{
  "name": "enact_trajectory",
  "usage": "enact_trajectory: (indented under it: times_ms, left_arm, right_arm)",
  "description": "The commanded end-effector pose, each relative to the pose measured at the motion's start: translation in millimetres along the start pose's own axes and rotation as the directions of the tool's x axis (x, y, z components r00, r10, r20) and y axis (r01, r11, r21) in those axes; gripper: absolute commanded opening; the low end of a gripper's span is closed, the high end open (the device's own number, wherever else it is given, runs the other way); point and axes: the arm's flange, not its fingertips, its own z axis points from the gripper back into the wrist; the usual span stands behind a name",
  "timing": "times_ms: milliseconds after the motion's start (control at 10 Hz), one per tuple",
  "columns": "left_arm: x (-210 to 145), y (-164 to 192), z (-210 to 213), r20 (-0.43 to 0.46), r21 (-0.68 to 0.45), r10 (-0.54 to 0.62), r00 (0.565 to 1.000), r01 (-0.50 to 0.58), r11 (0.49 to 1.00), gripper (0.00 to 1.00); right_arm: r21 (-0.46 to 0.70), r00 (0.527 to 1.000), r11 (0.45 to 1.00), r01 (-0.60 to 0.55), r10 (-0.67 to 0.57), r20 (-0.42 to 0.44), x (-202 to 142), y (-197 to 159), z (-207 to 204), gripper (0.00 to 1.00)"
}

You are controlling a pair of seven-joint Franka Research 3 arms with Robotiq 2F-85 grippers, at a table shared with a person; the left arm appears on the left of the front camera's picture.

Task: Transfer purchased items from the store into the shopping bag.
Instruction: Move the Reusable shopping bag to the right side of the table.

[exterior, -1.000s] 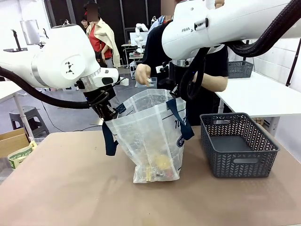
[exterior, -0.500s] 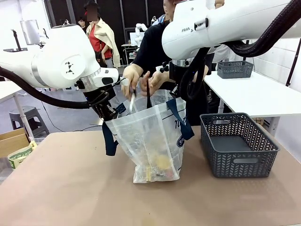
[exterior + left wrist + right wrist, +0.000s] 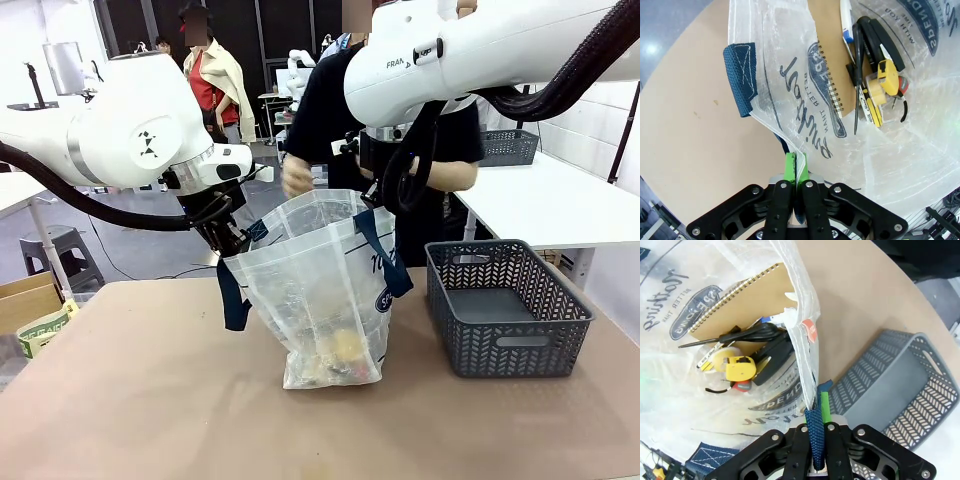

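The bag is limp, slippery film. The left gripper is clamped on its edge and the right gripper on its sturdier strap.

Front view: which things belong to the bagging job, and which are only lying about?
Belong to the job: shopping bag, purchased items inside it, grey basket.
Lying about: cardboard box, stool, second basket on the far table.
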Motion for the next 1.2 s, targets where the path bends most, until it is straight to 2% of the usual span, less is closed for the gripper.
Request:
enact_trajectory:
  times_ms: [0, 1100]
  left_arm:
    - [-0.7, 2.1, 1.6, 0.002, 0.005, 0.002, 1.0, -0.002, 1.0, 0.0]
    - [-0.7, 2.1, 1.6, 0.002, 0.005, 0.002, 1.0, -0.002, 1.0, 0.0]
  right_arm:
    - [-0.003, 1.0, 1.0, 0.002, -0.002, 0.007, -0.1, -0.7, 2.4, 0.0]
    - [-0.003, 1.0, 1.0, 0.002, -0.002, 0.007, -0.1, -0.7, 2.4, 0.0]
